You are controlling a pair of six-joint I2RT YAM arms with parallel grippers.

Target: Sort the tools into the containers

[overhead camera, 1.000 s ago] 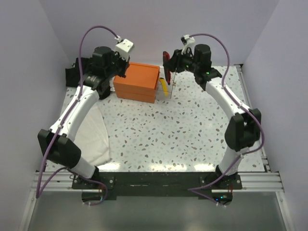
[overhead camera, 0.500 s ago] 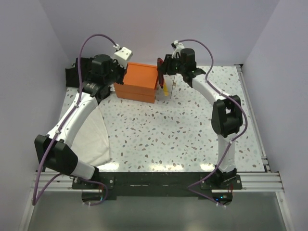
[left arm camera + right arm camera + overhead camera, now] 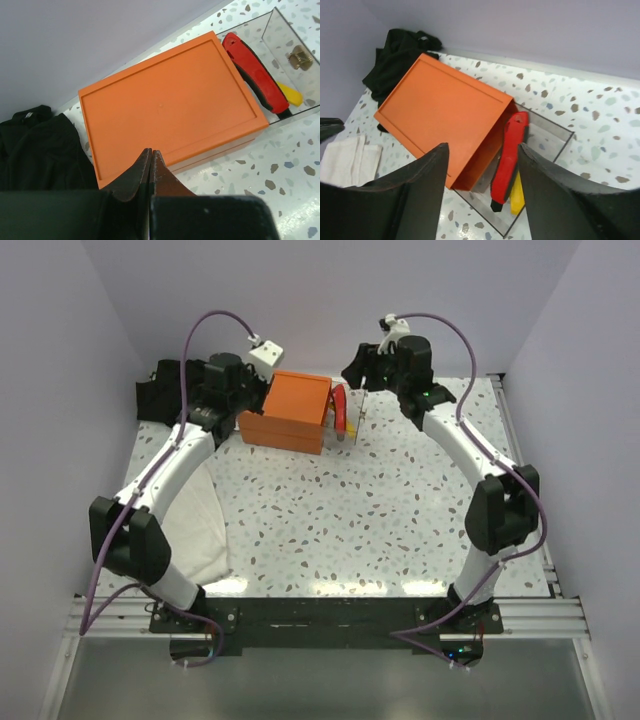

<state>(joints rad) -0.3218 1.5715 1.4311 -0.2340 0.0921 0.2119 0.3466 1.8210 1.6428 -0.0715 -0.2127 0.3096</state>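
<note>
The orange box [image 3: 290,410] stands at the back of the table; it also shows in the left wrist view [image 3: 170,107] and the right wrist view [image 3: 442,112]. Its clear drawer tray [image 3: 547,132] is pulled out to the right. The red-and-black utility knife [image 3: 509,157] lies in the tray, leaning on the box, with the yellow utility knife [image 3: 517,197] beside it. Both knives show in the left wrist view, red [image 3: 255,72] and yellow [image 3: 291,94]. My right gripper [image 3: 482,165] is open and empty above the tray. My left gripper [image 3: 151,152] is shut and empty at the box's left end. No wrenches are in view.
A black cloth bundle [image 3: 160,390] lies at the back left, beside the box. A white cloth [image 3: 195,525] lies under the left arm. A brass fitting [image 3: 299,56] shows on the tray's front wall. The back wall is close behind the box.
The right gripper has let go of the red-and-black knife, which now lies in the tray, and has drawn back to the right. The left gripper stays at the box's left end.
</note>
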